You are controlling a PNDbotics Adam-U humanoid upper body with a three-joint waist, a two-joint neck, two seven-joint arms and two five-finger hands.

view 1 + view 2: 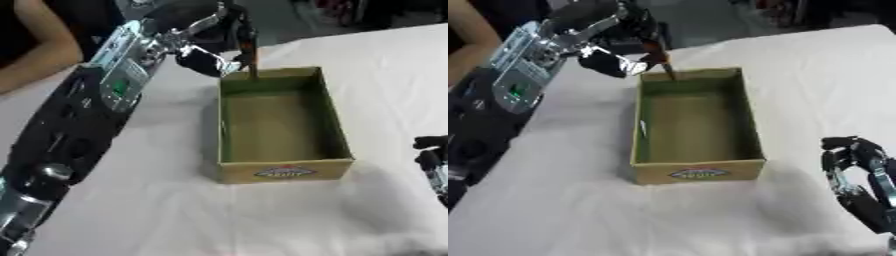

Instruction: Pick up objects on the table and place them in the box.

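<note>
In the left eye view, the robot's left arm [70,135] is seen nearest the camera, running up from the lower left corner, to the left of the box [282,172]. The box, an open cardboard one with a greenish inside and a printed label on its near wall, is set on the white-covered desk [175,215]. No object can be seen on its floor. The left hand [229,31] is held over the far left corner of the box, with its fingers curled round a thin dark stick-like object [252,62]. That object is hung nearly upright, its lower end shown just at or inside the far wall of the box; whether it touches the cardboard cannot be told. At the right edge, near the right of the box, only a few dark fingers of the right hand [432,162] are shown.

In the right eye view, the right hand [859,182] is shown more fully, well to the right of the box's near right corner and apart from it. Its fingers are bent a little but relaxed, and nothing is held in them. The thin object [667,67] is again seen pinched in the left hand [636,32], slightly tilted, above the box's far left corner.
</note>
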